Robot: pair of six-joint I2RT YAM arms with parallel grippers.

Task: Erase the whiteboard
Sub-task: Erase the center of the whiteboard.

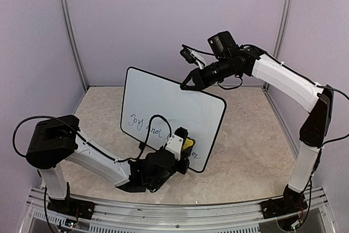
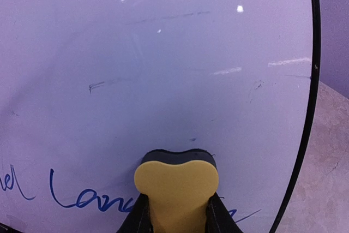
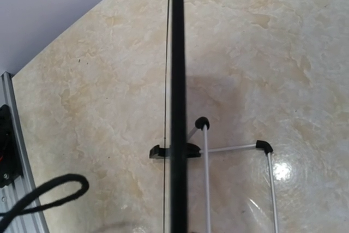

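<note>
Yellow eraser (image 2: 176,186), pinched in the left gripper (image 2: 177,216), presses the whiteboard (image 1: 169,107) at its remaining blue writing (image 2: 82,197). It stands upright on the table (image 1: 245,151). The right gripper (image 1: 189,84) pinches its top edge, seemingly steadying it against wiping.

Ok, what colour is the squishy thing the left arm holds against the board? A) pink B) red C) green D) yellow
D: the eraser in the left end effector is yellow with a dark pad, set against the whiteboard beside the blue writing.
</note>
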